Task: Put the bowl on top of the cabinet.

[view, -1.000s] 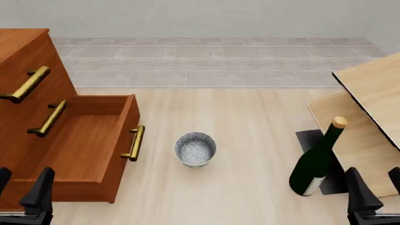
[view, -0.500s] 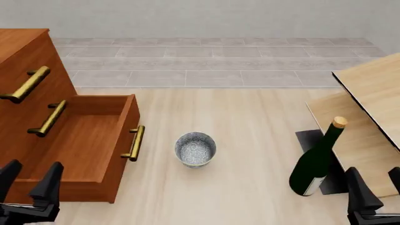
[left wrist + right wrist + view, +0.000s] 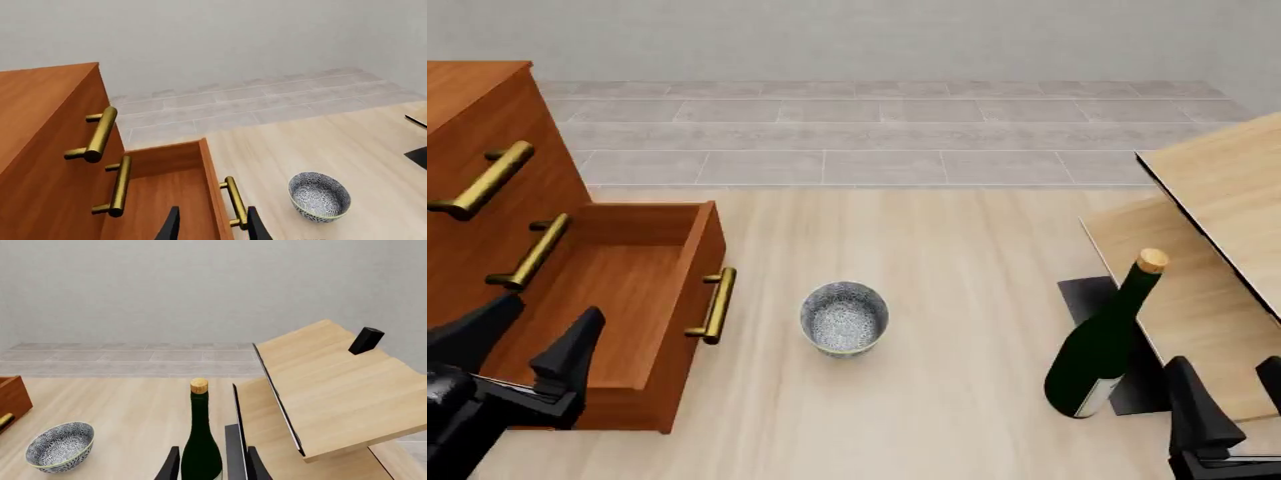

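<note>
My left pincer (image 3: 531, 345), fingers spread and empty, has swung up over the cabinet's (image 3: 481, 200) open drawer (image 3: 614, 300), nearing the bowl (image 3: 843, 318) just beside that drawer's handle.

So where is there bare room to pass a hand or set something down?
Bare patches: the pale surface between the bowl and the wine bottle, and the strip behind the bowl up to the grey tiles. The cabinet top shows bare where visible. Crowded: the left gripper over the open drawer, and the bottle against the light-wood furniture.
</note>
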You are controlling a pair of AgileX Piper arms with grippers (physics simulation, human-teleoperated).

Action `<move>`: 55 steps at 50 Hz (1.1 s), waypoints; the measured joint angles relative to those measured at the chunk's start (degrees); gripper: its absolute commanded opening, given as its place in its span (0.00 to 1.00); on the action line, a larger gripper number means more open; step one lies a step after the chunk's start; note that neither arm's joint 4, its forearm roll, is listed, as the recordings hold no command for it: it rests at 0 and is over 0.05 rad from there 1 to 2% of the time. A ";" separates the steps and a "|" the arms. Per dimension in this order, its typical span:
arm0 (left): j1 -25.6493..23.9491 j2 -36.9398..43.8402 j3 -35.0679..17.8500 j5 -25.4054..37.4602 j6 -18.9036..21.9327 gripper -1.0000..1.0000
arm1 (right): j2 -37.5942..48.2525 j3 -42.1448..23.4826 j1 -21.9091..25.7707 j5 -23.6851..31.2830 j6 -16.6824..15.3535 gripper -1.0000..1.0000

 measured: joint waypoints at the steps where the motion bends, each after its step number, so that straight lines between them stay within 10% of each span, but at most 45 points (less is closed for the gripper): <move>1: -0.34 0.48 -0.27 -0.07 0.10 1.00 | 0.00 0.00 0.00 0.00 0.00 1.00; 55: -15.85 19.73 -14.36 2.30 1.83 1.00 | 0.00 0.00 0.00 0.00 0.00 1.00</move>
